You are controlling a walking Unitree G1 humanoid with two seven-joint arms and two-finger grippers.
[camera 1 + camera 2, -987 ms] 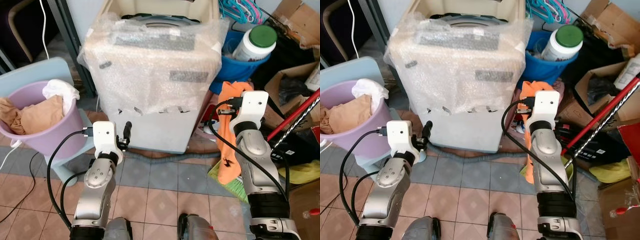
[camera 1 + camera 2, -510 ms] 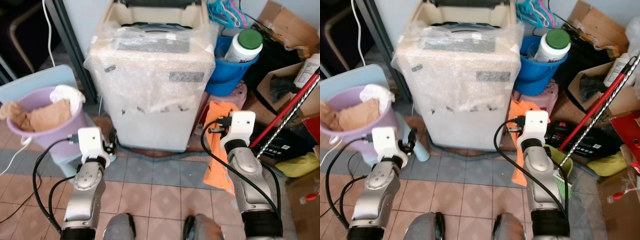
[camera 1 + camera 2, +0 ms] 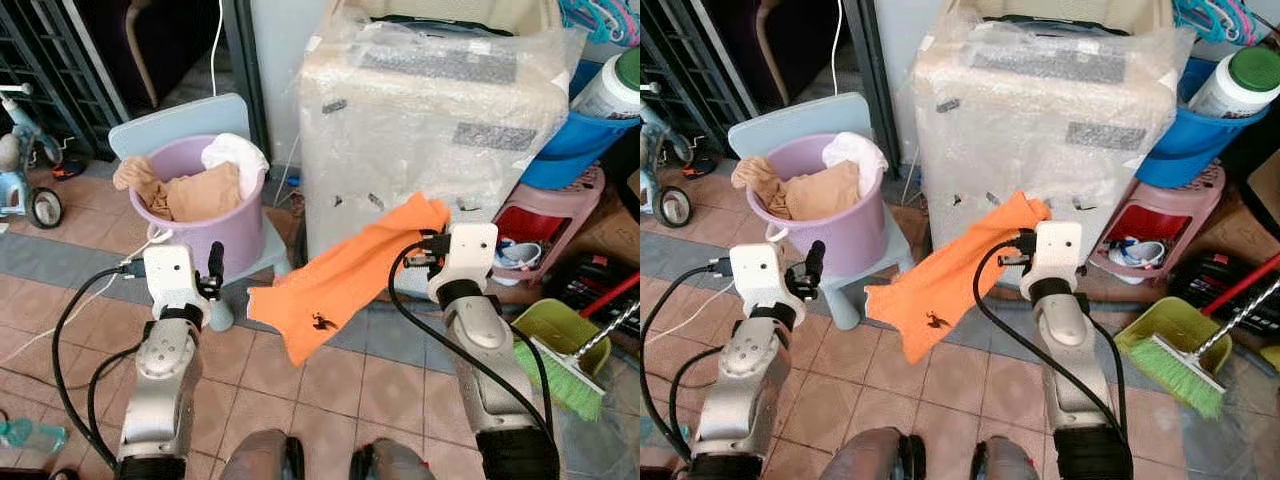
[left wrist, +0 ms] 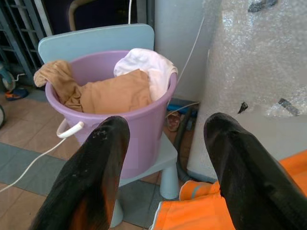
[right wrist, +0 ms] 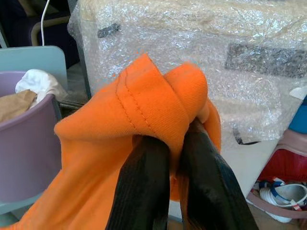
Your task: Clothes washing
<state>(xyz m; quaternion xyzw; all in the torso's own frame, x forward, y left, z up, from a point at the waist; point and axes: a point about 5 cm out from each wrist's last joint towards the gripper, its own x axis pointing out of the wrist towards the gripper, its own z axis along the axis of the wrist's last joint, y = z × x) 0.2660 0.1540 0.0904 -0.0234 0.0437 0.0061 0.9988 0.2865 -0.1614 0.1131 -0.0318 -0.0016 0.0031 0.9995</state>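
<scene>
right tool (image 5: pixel 165 158) pinched tight on orange garment (image 3: pixel 340 280), left tool (image 4: pixel 163 167) spread wide and empty; lift cloth above washing machine (image 3: pixel 440 90) rim before letting go.

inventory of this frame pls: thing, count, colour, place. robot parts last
washing machine: 1, cream, bubble-wrapped, ahead of the robot
orange garment: 1, orange, hanging from the right gripper in front of the machine
bucket: 1, purple, on the stool left of the machine
clothes in bucket: a few, tan and white, heaped in the bucket
stool: 1, pale blue, under the bucket
blue tub: 1, blue, right of the machine
white jar: 1, white with green lid, in the blue tub
pink stool: 1, pink, under the blue tub
dustpan: 1, green, floor at right
brush: 1, green bristles, beside the dustpan
left gripper: 1, black, open, facing the bucket
right gripper: 1, black, shut on the orange garment
</scene>
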